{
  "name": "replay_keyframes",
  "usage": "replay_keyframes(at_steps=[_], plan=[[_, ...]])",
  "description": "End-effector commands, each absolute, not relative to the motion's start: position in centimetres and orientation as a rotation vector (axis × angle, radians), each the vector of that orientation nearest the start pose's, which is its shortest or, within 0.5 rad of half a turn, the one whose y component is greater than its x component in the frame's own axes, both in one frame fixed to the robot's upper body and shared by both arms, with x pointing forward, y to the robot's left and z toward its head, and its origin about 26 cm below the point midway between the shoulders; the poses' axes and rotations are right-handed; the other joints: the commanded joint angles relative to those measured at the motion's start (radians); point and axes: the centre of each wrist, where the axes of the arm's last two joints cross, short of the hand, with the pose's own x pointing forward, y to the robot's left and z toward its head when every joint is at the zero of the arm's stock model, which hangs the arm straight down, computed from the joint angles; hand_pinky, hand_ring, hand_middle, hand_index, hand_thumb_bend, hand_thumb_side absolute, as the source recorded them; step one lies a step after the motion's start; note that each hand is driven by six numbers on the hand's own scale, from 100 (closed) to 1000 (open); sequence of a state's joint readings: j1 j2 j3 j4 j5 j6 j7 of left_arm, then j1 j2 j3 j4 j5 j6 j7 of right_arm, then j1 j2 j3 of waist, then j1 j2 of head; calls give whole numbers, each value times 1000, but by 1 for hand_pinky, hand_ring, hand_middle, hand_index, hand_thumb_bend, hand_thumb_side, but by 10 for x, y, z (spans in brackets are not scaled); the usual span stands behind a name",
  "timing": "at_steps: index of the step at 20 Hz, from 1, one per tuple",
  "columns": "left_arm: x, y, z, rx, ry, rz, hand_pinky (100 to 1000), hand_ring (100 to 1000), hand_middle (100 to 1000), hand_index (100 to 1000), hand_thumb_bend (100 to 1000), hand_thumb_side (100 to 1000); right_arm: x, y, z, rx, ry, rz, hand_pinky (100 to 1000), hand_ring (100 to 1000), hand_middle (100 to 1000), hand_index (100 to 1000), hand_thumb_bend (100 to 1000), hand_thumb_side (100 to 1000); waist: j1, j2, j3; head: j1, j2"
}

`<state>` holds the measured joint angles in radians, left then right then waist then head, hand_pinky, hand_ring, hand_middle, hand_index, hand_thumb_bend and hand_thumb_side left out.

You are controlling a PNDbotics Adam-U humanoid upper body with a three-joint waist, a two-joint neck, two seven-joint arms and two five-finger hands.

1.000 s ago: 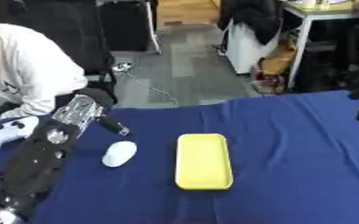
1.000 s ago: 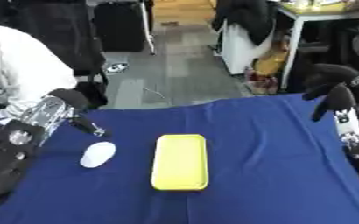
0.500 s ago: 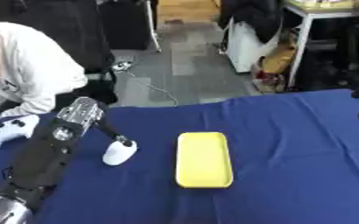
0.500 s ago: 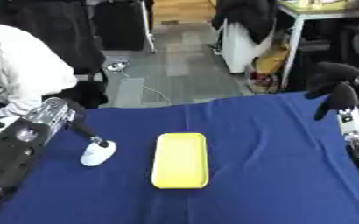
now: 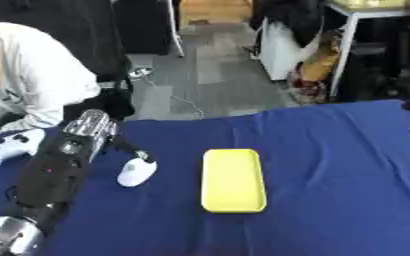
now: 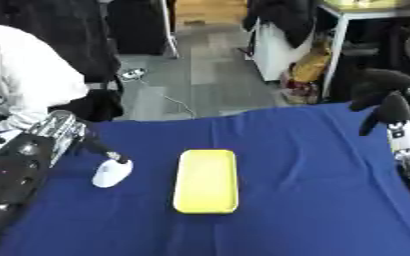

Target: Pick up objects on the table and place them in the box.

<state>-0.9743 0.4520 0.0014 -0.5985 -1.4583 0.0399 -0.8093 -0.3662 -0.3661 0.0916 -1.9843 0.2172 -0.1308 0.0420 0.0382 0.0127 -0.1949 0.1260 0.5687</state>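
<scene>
The left hand reaches down with its fingertips on the white mouse, at its far end. Just right of that hand lies the yellow box on the blue cloth. The right hand hangs far right, fingers relaxed, empty.

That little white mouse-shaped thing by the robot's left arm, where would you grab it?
Probably across its two long sides, coming down from above. The white computer mouse lies flat on the blue tablecloth with its rounded back up, so only its narrow flanks give something to pinch. The left robot hand is already at its far end.
</scene>
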Motion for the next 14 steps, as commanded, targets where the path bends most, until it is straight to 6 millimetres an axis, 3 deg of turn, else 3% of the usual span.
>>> replay_keyframes(at_steps=[1, 9, 14], plan=[[491, 341, 160, 853, -417, -1391, 582, 295, 325, 803, 691, 1000, 304, -237, 219, -310, -2436, 711, 370, 587, 642, 826, 100, 873, -2, -10, 0, 9, 2], [492, 341, 155, 784, -431, -1349, 580, 247, 261, 803, 671, 1000, 304, -237, 219, -309, -2435, 713, 370, 587, 642, 826, 100, 874, -2, -11, 0, 13, 6], [493, 338, 151, 773, -409, -1359, 528, 214, 220, 790, 658, 1000, 304, -236, 220, -306, -2439, 711, 370, 587, 642, 826, 100, 873, -2, -10, -4, 17, 7]])
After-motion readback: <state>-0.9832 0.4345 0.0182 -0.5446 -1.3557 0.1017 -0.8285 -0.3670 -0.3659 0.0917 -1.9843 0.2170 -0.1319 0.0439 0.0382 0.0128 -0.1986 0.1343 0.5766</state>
